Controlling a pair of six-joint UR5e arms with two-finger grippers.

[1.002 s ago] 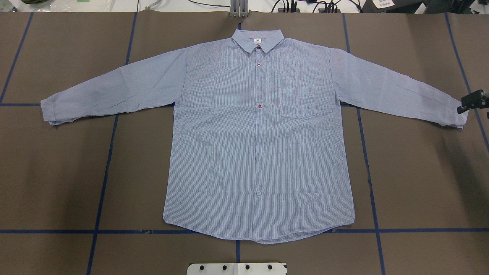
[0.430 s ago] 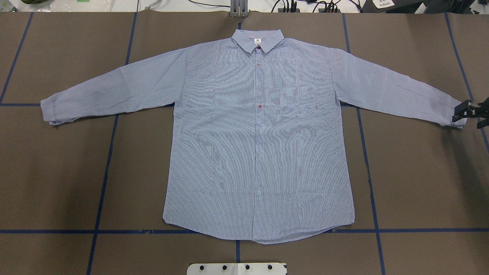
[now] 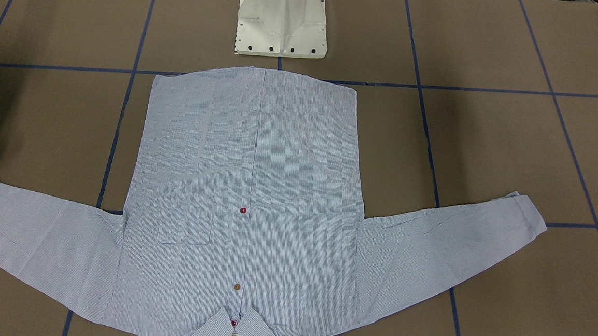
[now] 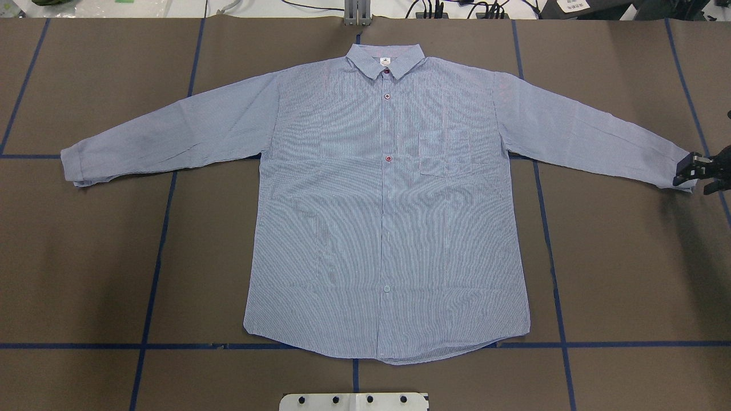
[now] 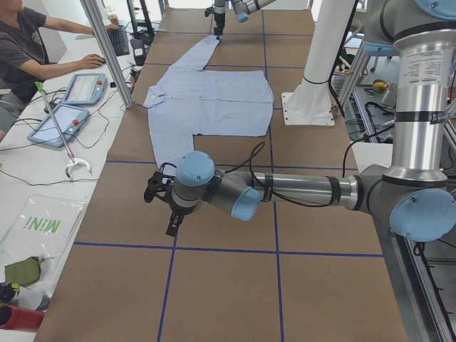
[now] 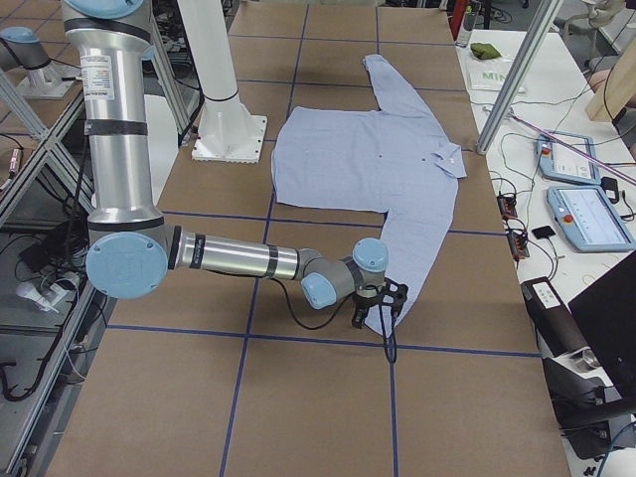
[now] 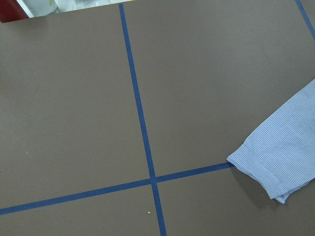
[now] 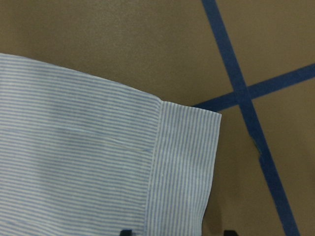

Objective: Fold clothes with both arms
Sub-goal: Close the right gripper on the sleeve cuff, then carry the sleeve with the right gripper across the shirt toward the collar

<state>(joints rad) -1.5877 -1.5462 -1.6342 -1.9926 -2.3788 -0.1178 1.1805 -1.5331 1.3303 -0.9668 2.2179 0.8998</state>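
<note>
The shirt (image 4: 365, 217) lies flat on the table (image 4: 74, 257), sleeves out. The right gripper (image 4: 687, 172) sits at one cuff (image 8: 184, 167), fingers (image 8: 127, 232) spread, maybe around it. The left gripper (image 5: 158, 194) hangs over the table; it is spread.

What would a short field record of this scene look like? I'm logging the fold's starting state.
shirt: flat, front up, sleeves spread, nothing folded
right gripper: open, jaws either side of the right-side cuff
left gripper: above bare table, apart from the left-side cuff; open
</note>
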